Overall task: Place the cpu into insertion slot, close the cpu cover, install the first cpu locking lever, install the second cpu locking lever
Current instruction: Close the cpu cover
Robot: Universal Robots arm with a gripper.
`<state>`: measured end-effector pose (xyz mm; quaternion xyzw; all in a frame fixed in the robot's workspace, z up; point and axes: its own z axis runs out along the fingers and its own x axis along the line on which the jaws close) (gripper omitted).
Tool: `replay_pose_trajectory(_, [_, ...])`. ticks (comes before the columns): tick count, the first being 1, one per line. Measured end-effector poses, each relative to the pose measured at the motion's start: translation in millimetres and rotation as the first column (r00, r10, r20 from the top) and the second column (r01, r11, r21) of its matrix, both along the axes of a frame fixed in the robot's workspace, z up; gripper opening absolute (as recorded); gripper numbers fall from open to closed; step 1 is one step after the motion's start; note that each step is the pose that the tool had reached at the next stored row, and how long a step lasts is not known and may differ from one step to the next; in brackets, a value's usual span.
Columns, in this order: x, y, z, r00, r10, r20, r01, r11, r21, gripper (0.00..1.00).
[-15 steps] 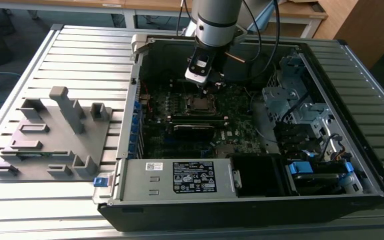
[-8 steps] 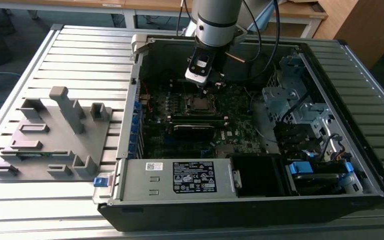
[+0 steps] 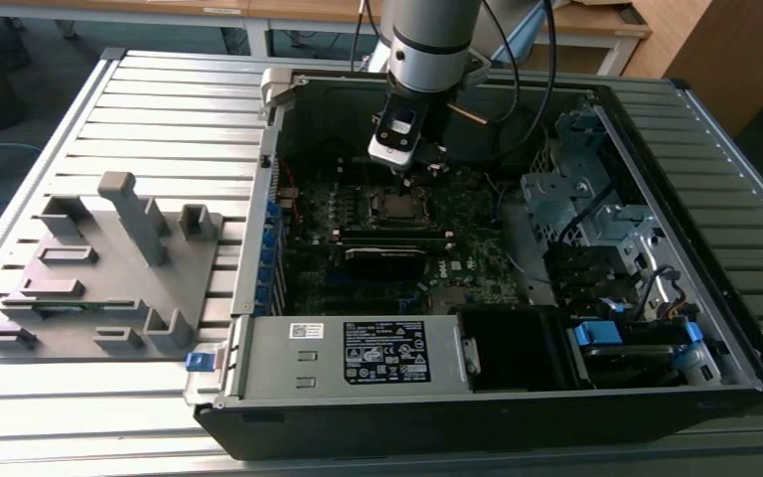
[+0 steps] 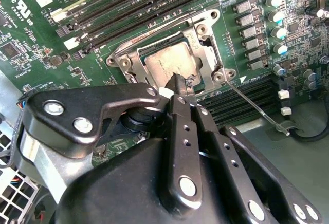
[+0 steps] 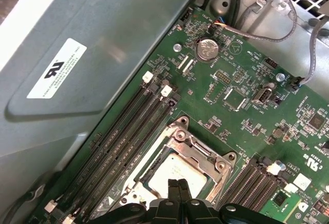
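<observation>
cpu (image 4: 167, 62), perhaps seated; slatted metal table (image 3: 156, 109)

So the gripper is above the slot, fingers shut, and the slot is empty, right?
Not empty. The cpu sits in the slot, as both wrist views show. The rest holds: the gripper is above the slot, fingers shut.

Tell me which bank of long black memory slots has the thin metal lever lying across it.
The bank partly hidden by the gripper: the lever crosses it. The other bank, beyond the cpu cover, has nothing across it.
</observation>
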<state>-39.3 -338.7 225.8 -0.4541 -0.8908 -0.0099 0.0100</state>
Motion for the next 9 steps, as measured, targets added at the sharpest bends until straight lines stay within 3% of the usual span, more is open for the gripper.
replay_pose_trajectory(9, [0.0, 0.0, 0.0, 1.0, 0.005, 0.0, -0.005, 1.0, 0.0001, 0.1])
